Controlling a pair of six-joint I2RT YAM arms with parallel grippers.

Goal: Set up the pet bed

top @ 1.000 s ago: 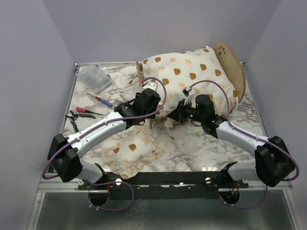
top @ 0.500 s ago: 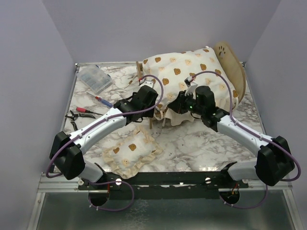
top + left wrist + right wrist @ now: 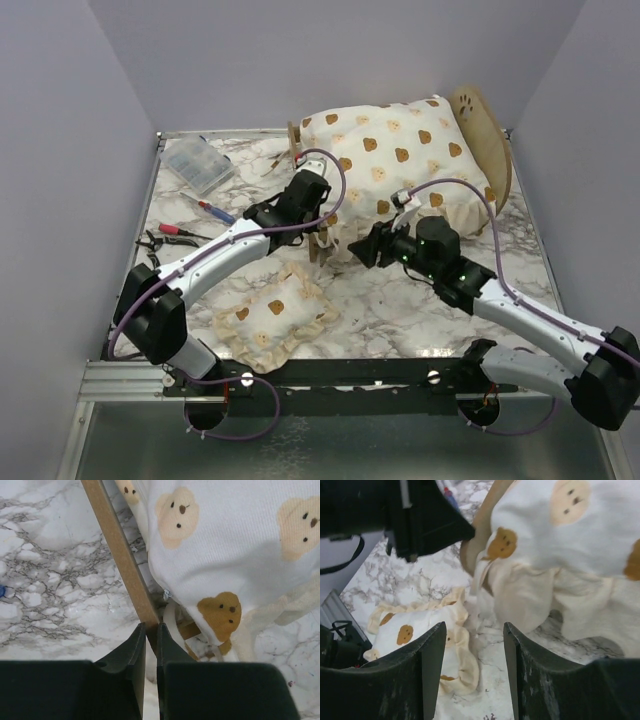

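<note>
Marbled table (image 3: 380, 300) carries it all. Left gripper (image 3: 151, 627) is pressed together on the thin footboard (image 3: 120, 550) of the pet bed (image 3: 478, 120), which sits toward the far right corner under the bear-print cushion (image 3: 400, 150). Right gripper (image 3: 474, 626) hangs spread and empty just beside the cushion's ruffle. That pinch looks shallow: a pull may slip off the plywood edge, tip the light frame, or drag the cushion askew. The pillow (image 3: 275, 312) lies by the near edge.
</note>
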